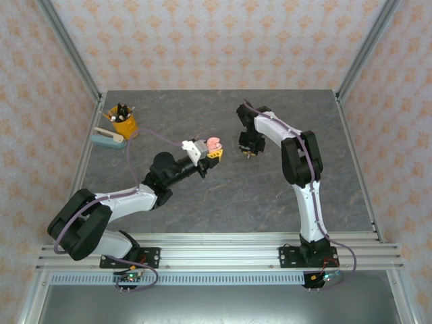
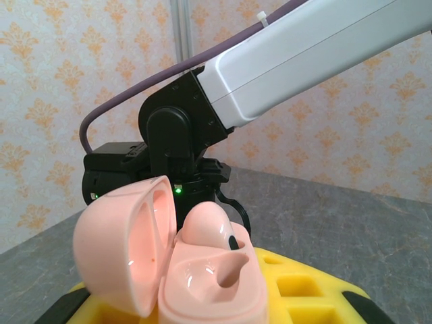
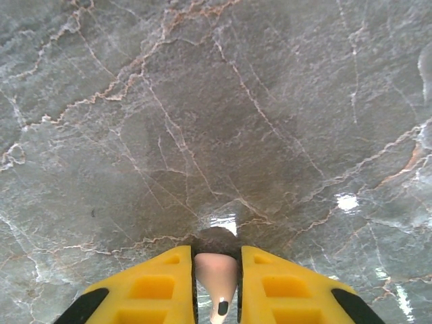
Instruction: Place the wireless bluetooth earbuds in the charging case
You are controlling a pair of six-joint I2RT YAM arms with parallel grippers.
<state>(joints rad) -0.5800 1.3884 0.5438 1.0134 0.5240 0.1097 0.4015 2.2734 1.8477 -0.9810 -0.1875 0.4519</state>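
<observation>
My left gripper (image 1: 214,151) is shut on the base of a salmon-pink charging case (image 2: 210,287), and its yellow fingers (image 2: 307,291) flank the case. The lid (image 2: 125,251) stands open to the left. One pink earbud (image 2: 206,226) sits in the far socket, and the near socket (image 2: 233,270) is bare. My right gripper (image 3: 216,273) is shut on a second pink earbud (image 3: 216,270), stem toward the camera, just over the marble table (image 3: 216,101). In the top view the right gripper (image 1: 247,152) hangs a short way right of the case (image 1: 213,143).
A yellow cup of pens (image 1: 123,120) and a pale teal object (image 1: 108,139) stand at the table's back left. The right arm's white link and black wrist (image 2: 182,135) rise close behind the case. Metal frame posts (image 1: 74,54) border the table.
</observation>
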